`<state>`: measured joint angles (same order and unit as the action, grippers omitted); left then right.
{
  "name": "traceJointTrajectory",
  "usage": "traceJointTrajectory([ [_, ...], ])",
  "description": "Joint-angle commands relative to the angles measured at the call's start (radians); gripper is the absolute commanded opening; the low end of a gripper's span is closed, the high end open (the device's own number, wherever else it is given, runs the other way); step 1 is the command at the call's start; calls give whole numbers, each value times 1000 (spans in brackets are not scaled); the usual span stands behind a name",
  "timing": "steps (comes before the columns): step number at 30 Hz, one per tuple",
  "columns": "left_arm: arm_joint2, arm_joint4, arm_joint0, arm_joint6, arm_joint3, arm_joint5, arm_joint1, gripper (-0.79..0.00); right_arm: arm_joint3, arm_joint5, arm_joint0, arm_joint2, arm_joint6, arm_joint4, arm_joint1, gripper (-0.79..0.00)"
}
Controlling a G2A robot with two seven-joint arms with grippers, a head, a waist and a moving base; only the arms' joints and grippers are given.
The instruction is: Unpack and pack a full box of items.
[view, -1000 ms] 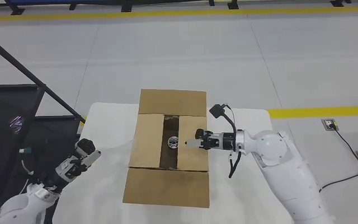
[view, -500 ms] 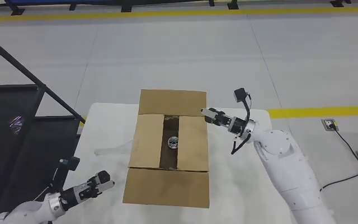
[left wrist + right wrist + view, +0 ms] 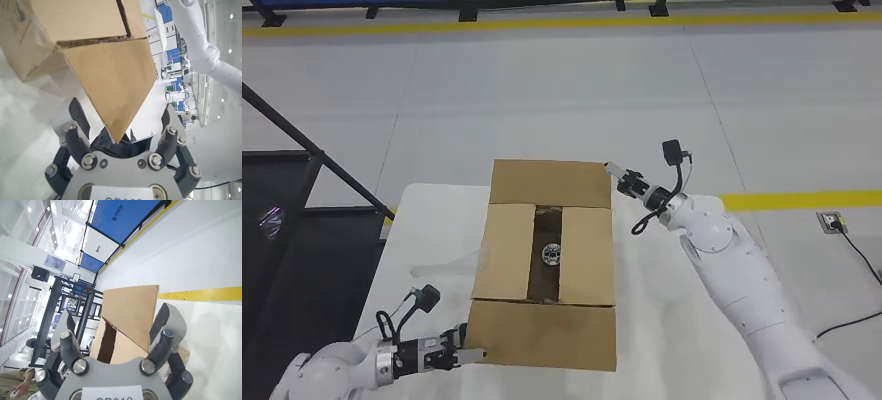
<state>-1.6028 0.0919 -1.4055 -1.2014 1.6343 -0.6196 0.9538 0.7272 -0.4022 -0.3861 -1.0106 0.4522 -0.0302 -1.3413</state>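
Left gripper [image 3: 474, 354], seen from above, sits at 7 o'clock from the cardboard box [image 3: 504, 250], at the left corner of the near flap [image 3: 542, 335]. Right gripper [image 3: 614, 170] sits at 1 o'clock, at the right corner of the far flap [image 3: 550, 183]. The box stands mid-table [image 3: 432, 230] with its long axis running 12 to 6. Both end flaps are splayed outward. The two side flaps are folded in, leaving a dark slot where a round item [image 3: 552, 254] shows. Each arm is nearest its own flap, at diagonally opposite corners.

Left wrist view: the left gripper [image 3: 122, 106] has its fingers [image 3: 79, 115] spread wide. The pointed corner of the near flap [image 3: 113, 81] reaches in between them, touching neither.

Right wrist view: the right gripper [image 3: 115, 309] is also spread. The far flap [image 3: 132, 302] stands between its fingers, close against one; contact cannot be told. Closing on these corners looks like the next move.
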Motion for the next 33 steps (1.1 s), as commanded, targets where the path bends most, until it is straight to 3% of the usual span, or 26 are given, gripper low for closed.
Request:
traceJointTrajectory([
  [1, 29, 1, -8, 31, 7, -30, -20, 0, -65, -8, 27, 33, -1, 5, -21, 0],
  [9, 66, 95, 4, 94, -19, -93, -81, 0, -249, -116, 86, 86, 94, 120, -87, 0],
  [17, 82, 214, 17, 133, -62, -132, -118, 0, -361, -248, 118, 38, 248, 298, -108, 0],
  [27, 74, 334, 59, 207, -100, -176, -122, 0, -388, -349, 131, -35, 441, 467, -100, 0],
  [33, 79, 153, 69, 374, -54, -136, -111, 0, -363, -385, 133, -67, 555, 519, -87, 0],
])
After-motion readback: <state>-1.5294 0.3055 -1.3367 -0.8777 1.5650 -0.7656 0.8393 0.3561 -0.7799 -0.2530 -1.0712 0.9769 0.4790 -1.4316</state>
